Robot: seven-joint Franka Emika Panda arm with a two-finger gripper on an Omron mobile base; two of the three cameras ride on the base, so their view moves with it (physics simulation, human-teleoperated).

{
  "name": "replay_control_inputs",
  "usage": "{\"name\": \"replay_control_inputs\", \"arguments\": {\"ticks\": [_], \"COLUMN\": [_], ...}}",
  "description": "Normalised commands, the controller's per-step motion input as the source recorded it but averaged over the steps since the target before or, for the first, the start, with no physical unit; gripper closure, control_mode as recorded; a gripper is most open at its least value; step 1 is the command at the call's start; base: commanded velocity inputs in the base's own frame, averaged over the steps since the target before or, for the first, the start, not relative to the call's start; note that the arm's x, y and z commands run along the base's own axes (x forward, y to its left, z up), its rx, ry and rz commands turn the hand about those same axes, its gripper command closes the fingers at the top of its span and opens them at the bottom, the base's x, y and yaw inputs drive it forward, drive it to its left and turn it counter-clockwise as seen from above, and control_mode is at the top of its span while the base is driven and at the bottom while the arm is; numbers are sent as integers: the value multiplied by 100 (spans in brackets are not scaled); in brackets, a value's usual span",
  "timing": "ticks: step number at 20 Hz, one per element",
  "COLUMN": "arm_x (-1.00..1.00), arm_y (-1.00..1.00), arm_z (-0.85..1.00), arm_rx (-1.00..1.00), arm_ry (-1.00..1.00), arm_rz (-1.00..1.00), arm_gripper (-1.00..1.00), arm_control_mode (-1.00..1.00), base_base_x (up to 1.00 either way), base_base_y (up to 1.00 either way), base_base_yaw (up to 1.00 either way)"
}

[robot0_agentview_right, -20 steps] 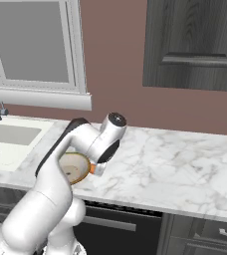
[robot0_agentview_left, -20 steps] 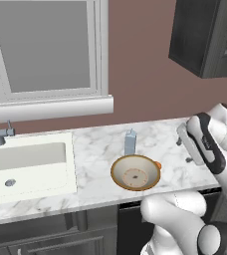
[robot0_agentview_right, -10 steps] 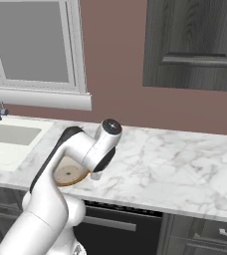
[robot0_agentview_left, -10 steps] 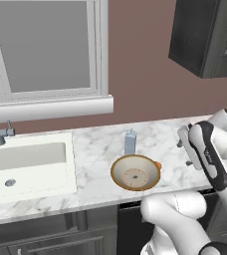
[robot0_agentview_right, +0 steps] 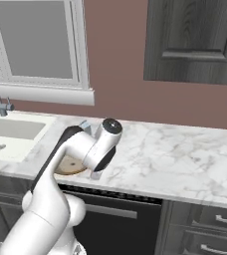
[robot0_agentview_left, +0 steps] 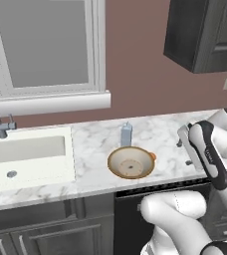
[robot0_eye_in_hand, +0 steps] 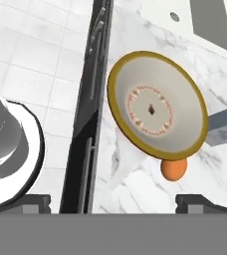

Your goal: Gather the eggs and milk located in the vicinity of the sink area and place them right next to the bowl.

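sink: big cream-white rectangular sink (robot0_agentview_left: 26,157) far left, well apart from the rest
milk: slim pale blue-grey milk carton (robot0_agentview_left: 126,134) just behind the bowl
bowl: shallow tan bowl with orange-brown rim (robot0_agentview_left: 131,162) on the marble counter (robot0_agentview_left: 93,144)
egg: small orange-brown egg (robot0_eye_in_hand: 173,169) touching the bowl's rim
gripper: two-finger gripper (robot0_eye_in_hand: 113,201) wide open, holding nothing - hovering by the egg

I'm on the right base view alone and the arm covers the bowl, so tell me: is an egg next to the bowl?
Observer: Yes, one orange-brown egg lies right beside the rim of the bowl, seen from the left base view.
Operator: And the milk?
Observer: The milk stands upright just behind the bowl, on its far side.
Operator: Are the jaws holding anything?
Observer: No, the hand view shows the jaws wide open with nothing between them.
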Motion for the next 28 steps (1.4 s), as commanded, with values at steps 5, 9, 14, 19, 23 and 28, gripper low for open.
{"name": "replay_control_inputs", "arguments": {"ticks": [5,9,14,19,23,28], "arm_x": [0,0,0,0,0,0], "arm_y": [0,0,0,0,0,0], "arm_z": [0,0,0,0,0,0], "arm_rx": [0,0,0,0,0,0], "arm_ry": [0,0,0,0,0,0], "arm_rz": [0,0,0,0,0,0], "arm_gripper": [-100,-100,-100,-100,-100,-100], "arm_control_mode": [100,100,100,100,100,100], "base_base_x": [-75,-76,-35,-7,0,0], "base_base_y": [-24,-7,20,61,94,100], "base_base_yaw": [0,0,0,0,0,0]}}
